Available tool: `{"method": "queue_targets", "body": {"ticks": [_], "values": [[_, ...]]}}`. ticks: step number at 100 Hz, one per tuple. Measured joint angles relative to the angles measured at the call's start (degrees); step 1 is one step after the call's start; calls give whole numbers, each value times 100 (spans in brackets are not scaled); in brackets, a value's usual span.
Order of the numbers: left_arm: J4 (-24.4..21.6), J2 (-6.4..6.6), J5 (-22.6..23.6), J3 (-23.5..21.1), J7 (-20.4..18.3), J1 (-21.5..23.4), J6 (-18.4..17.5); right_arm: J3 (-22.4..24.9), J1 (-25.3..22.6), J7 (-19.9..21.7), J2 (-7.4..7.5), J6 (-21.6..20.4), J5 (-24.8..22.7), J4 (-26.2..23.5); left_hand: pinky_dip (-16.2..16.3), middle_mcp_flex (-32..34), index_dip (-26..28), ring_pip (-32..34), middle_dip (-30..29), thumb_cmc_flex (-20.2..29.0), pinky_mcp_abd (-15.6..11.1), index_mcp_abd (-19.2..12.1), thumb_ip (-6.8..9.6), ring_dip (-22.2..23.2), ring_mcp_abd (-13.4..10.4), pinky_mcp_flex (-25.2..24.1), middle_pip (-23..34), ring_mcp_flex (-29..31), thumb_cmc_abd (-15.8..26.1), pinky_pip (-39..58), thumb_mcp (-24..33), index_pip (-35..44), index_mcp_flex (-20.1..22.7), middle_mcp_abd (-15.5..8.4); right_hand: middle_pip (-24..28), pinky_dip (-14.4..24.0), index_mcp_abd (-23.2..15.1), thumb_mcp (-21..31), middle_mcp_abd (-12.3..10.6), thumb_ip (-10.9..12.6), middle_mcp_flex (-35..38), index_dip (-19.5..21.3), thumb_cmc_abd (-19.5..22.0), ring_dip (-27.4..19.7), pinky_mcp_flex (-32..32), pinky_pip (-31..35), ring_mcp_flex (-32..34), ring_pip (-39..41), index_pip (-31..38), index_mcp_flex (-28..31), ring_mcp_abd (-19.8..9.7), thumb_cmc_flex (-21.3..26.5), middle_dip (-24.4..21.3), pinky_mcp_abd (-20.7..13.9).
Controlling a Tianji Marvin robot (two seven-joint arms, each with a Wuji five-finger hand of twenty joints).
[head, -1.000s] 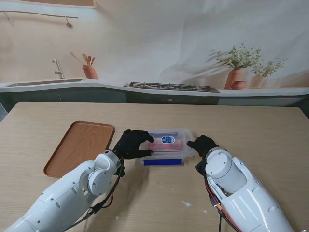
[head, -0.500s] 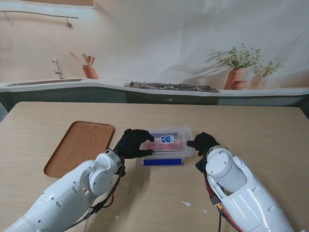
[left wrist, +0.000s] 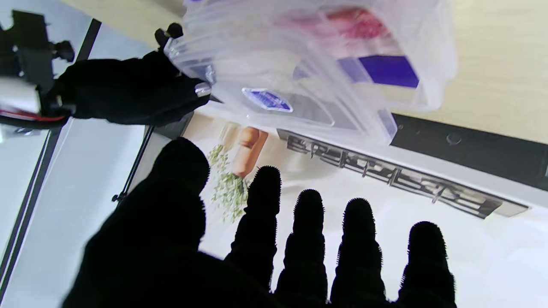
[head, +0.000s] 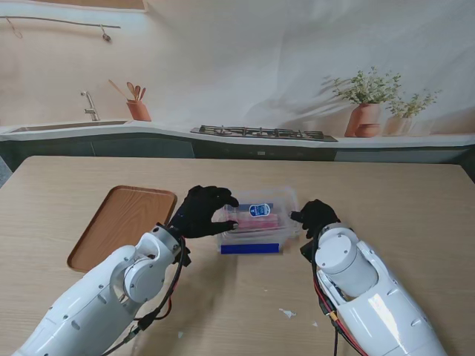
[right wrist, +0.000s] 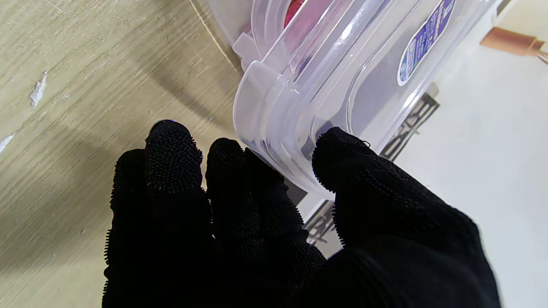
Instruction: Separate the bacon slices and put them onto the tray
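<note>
A clear plastic container point(head: 252, 231) with pink bacon slices point(head: 249, 222) inside stands in the middle of the table. Its lid point(head: 261, 205), which has a blue sticker, sits tilted up over the box. My right hand point(head: 315, 217) is shut on the right end of the lid point(right wrist: 295, 107), thumb point(right wrist: 342, 158) on top and fingers point(right wrist: 239, 167) under the rim. My left hand point(head: 200, 212) hovers at the container's left end. Its fingers point(left wrist: 306, 239) are spread and hold nothing. The bacon point(left wrist: 355, 23) shows blurred through the plastic. The wooden tray point(head: 119, 222) lies to the left.
Small white scraps point(head: 287, 313) lie on the table nearer to me, by my right arm. A counter with a sink, a hob and potted plants runs behind the table's far edge.
The lid has tipped up off the box. My left hand has risen and drawn slightly away from the container's left end. My right hand stays on the right end.
</note>
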Motion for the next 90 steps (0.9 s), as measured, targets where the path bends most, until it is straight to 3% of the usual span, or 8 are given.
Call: {"method": "queue_targets", "body": {"ticks": [37,61,90], "values": [[-258,-1,121,-517,243,333,-93,306,-230,-423,-172,-4,440,-303,0,0,-36,-58,-13,-15,0,10,0,-63,0,0,-47,0,226,-64,-290,-30,0,0,64,-70,0,312,19,-111,199,88,-141,181,360,334,361,323,36,-7,-3,49,68,138],[-224,-7,57,-725,462,530,127,727,-519,-575,-225,-185,780,-720,0,-7,-38,-126,-14,-15,0,50,0,-63,0,0,-49,-65,246,-140,-441,-35,0,0,126,-121,-1,540,21,-115,268,233,-143,295,432,373,492,349,126,-60,-4,54,148,205],[-76,-8,26,-733,488,554,205,1157,-854,-849,-256,-340,548,-902,4,-7,-42,-139,-15,-15,0,88,0,-64,0,0,-50,-66,291,-213,-503,-37,0,0,128,-125,-1,658,21,-115,268,234,-143,374,479,389,501,410,126,-92,-4,56,262,208]]}}
